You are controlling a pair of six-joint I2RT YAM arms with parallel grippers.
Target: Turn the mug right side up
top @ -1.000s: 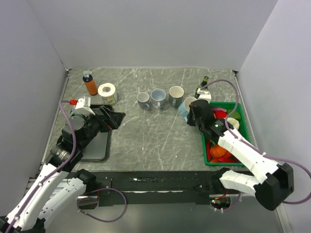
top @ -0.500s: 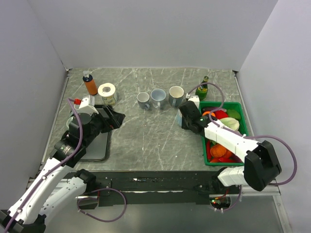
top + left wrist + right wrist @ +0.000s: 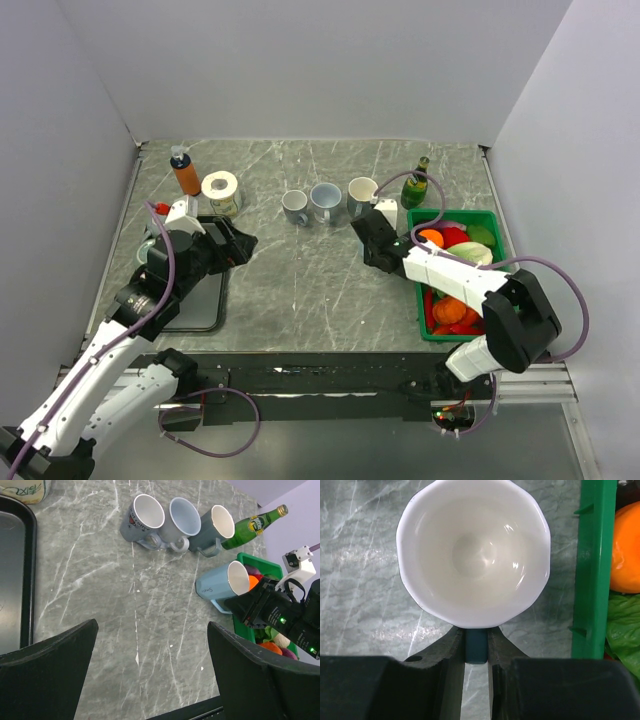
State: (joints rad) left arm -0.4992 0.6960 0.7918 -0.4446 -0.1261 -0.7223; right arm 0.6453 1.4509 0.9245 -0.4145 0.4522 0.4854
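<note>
The light blue mug [image 3: 220, 586] with a white inside lies tilted on its side, low over the table just left of the green bin [image 3: 243, 558]. My right gripper [image 3: 476, 636] is shut on its blue handle [image 3: 476, 649], and the mug's mouth [image 3: 472, 550] faces the wrist camera. In the top view the right gripper [image 3: 372, 238] covers the mug. My left gripper [image 3: 237, 246] is open and empty, over the right edge of the black tray [image 3: 195, 300]; the left wrist view shows only bare table between its fingers [image 3: 260, 670].
Three mugs stand in a row at the back middle: a grey one [image 3: 295, 207], a pale blue one [image 3: 325, 200], a grey-green one [image 3: 362, 195]. A green bottle [image 3: 415, 186] stands beside them. The bin [image 3: 492, 245] holds vegetables. An orange bottle [image 3: 185, 173] and a white roll [image 3: 221, 190] stand back left.
My right gripper has lowered the mug toward the table, just left of the bin. The left arm has shifted only slightly.
</note>
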